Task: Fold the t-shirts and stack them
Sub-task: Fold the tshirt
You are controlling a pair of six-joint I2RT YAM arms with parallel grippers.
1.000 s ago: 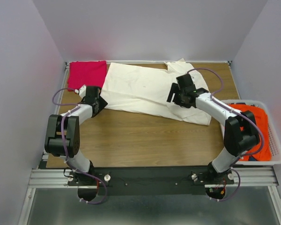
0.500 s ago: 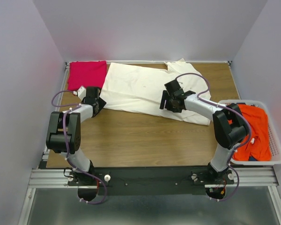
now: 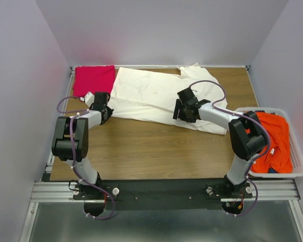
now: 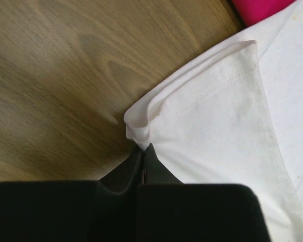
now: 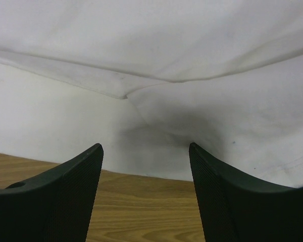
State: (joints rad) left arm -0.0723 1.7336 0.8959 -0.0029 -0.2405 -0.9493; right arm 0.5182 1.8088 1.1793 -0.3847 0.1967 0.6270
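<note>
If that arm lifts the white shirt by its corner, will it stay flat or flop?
Probably flop: the white shirt lies wrinkled and bunches where the left gripper pinches its corner. It looks thin, so likely light. Pushed, it would likely crumple rather than slide whole.

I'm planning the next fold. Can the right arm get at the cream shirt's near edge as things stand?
Probably yes: the right gripper hangs open over the edge of the cream shirt, nothing between.

Part of orange-red t-shirt (image 3: 281, 143) behind right arm (image 3: 248, 140)
</note>
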